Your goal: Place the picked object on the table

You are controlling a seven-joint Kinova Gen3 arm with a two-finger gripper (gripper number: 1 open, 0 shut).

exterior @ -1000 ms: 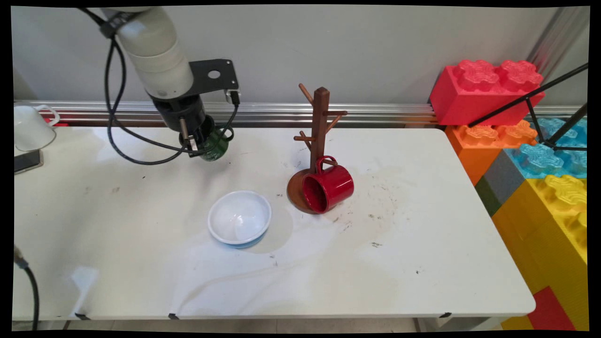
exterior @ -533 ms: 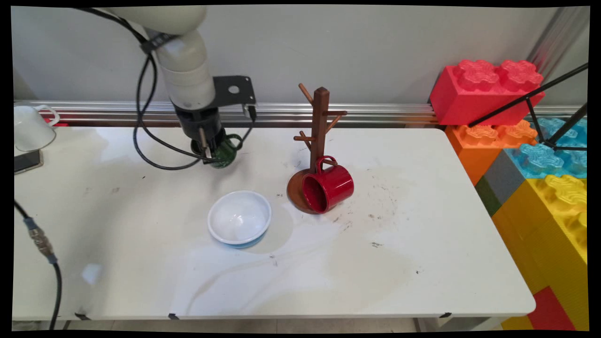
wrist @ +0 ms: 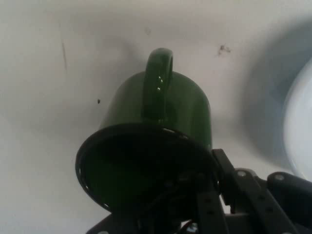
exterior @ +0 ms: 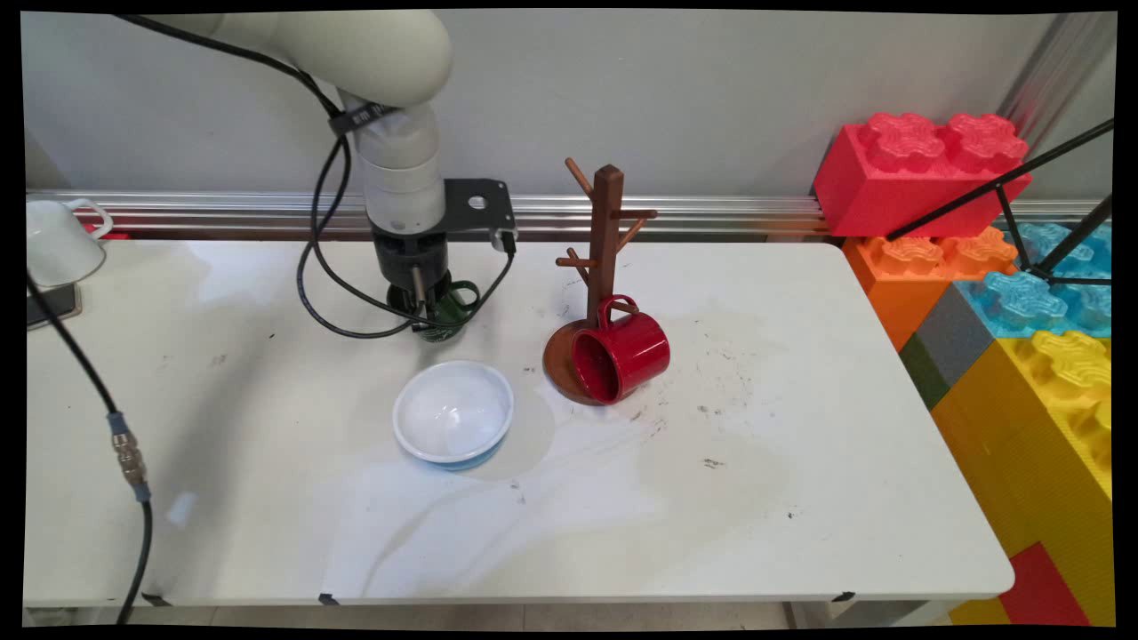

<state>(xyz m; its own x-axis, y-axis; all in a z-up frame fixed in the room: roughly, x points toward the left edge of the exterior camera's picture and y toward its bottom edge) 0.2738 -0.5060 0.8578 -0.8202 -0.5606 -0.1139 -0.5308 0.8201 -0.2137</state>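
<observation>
Black two-finger gripper (exterior: 437, 318): pointing down over the far middle of the white table (exterior: 800, 498), its fingers pinching the rim of a green mug (exterior: 452, 307), one finger inside the mouth. Green mug: held just above the tabletop, handle toward the right in the main view, facing the hand camera in the hand view (wrist: 156, 131). White bowl with blue outside (exterior: 454, 413): just near of the mug, upright. Brown wooden mug tree (exterior: 606, 258): right of the mug, upright. Red mug (exterior: 622, 354): hanging by its handle from a low peg of the tree, mouth facing near-left. White mug (exterior: 55, 240): far left edge.
</observation>
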